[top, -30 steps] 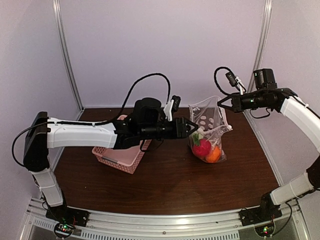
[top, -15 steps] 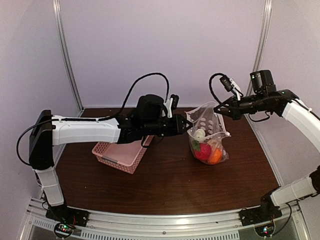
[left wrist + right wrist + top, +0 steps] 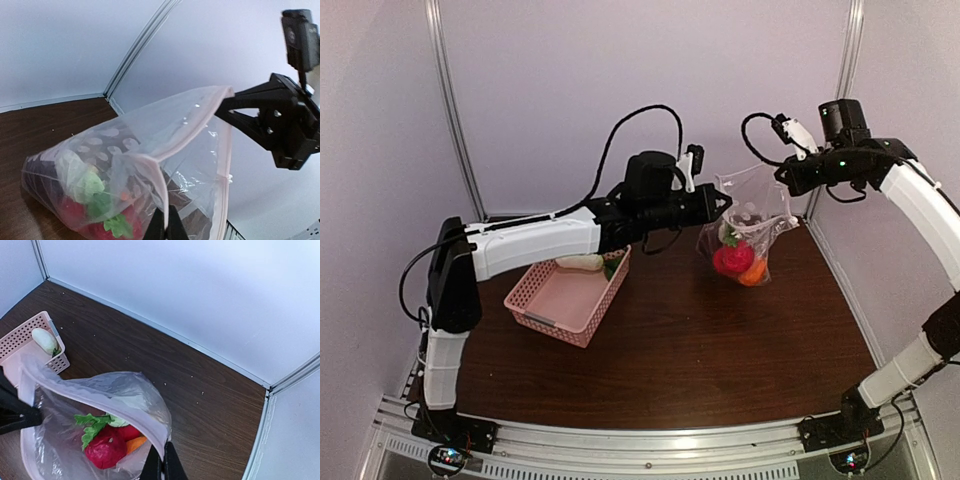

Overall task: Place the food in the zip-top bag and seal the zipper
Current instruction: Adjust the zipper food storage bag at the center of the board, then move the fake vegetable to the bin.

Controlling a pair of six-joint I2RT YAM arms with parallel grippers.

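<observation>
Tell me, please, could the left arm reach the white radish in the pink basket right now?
Probably not: the left end effector is shut on the mouth edge of the zip-top bag. The white radish lies uncovered in the basket, so letting go would free the way.

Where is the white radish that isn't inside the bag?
The white radish lies at the far end of the pink basket, left of centre in the top view, just beneath the left arm; the clear bag hangs to its right.

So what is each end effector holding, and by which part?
Both hold the zip-top bag by its mouth edge: the left end effector pinches one side, the right end effector the opposite side.
</observation>
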